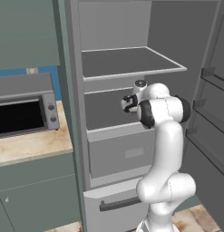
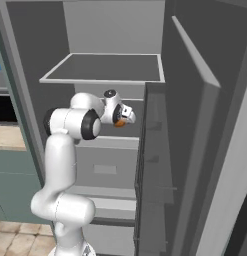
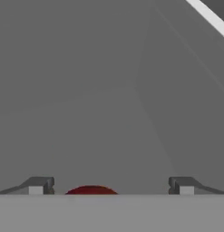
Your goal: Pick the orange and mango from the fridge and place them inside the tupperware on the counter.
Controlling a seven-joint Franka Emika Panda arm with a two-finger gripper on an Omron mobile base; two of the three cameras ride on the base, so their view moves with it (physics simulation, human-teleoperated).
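Note:
The fridge [image 1: 131, 61] stands open in front of me, and my arm reaches in over its middle shelf [image 2: 110, 142]. In the hand view my gripper [image 3: 111, 186] is open, its two fingertips [image 3: 41, 185] set wide apart. The dark red top of the mango [image 3: 90, 190] rises between them at the bottom edge, touching neither tip. In the right base view a small orange-red bit of the mango [image 2: 120, 123] peeks out under the gripper [image 2: 126, 117]. In the left base view the gripper [image 1: 129, 103] points into the shelf. The orange and the tupperware are out of view.
A grey microwave [image 1: 22, 113] sits on the beige counter [image 1: 31, 145] left of the fridge. The open fridge door [image 2: 195, 150] with its racks stands close on the right. Below the shelf are a drawer front [image 1: 122, 156] and a dark bar handle [image 1: 120, 204].

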